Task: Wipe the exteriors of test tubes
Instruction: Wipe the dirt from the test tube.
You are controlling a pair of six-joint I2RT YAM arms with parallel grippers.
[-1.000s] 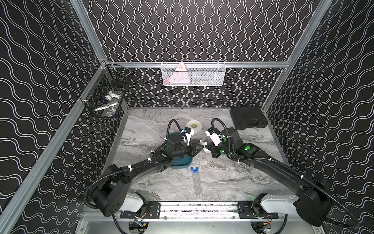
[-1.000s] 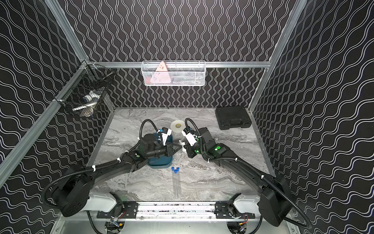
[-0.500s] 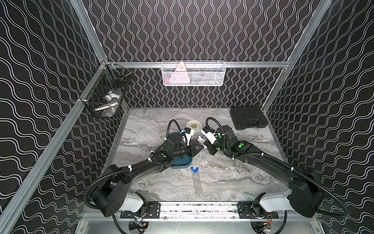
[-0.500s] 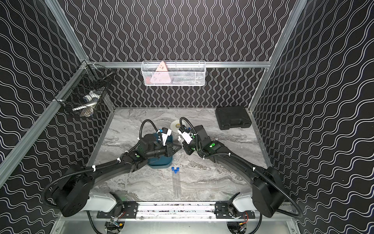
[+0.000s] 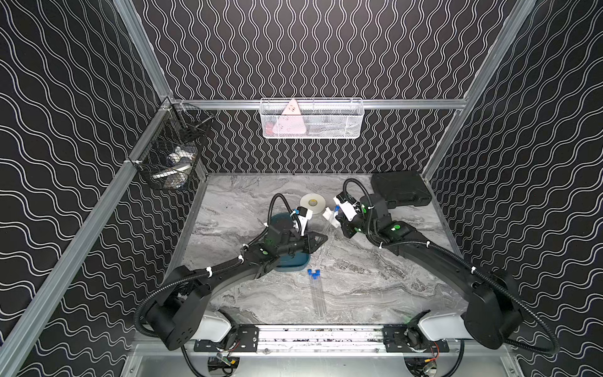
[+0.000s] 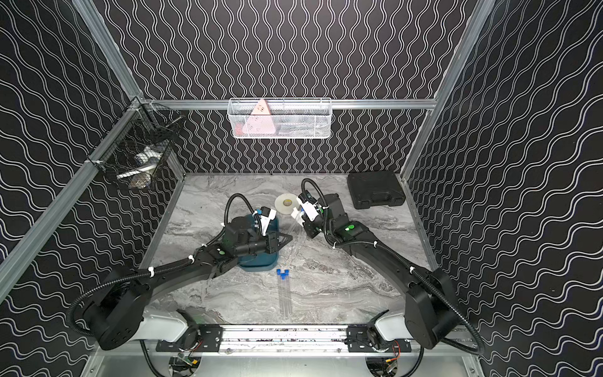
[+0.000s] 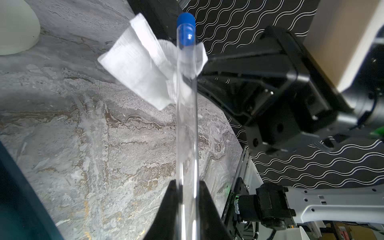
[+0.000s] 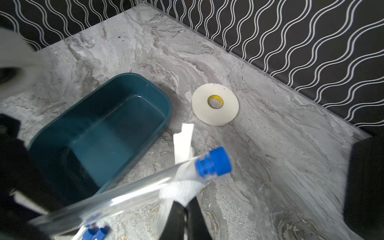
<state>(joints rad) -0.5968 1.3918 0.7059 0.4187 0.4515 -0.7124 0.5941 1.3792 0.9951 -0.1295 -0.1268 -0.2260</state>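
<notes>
My left gripper [image 7: 187,182] is shut on the lower end of a clear test tube [image 7: 187,124], which slants up and away to its blue cap [image 7: 186,27]. A white tissue [image 7: 141,68] is folded around the tube just below the cap. My right gripper [image 8: 185,204] is shut on that tissue [image 8: 182,187]. In both top views the two grippers [image 5: 323,238] [image 5: 336,219] meet at mid-table, right of the teal tray [image 5: 290,264]. Other test tubes [image 5: 317,293] lie side by side on the table in front of the tray, caps toward it.
A white tape roll [image 5: 312,203] lies behind the tray. A black case [image 5: 399,189] sits at the back right corner. A black wire basket [image 5: 173,156] hangs on the left wall and a white mesh basket [image 5: 311,119] on the back wall.
The right gripper has slid the tissue along the held tube toward its blue cap, moving straight back. The left arm and its tube have stayed put.
</notes>
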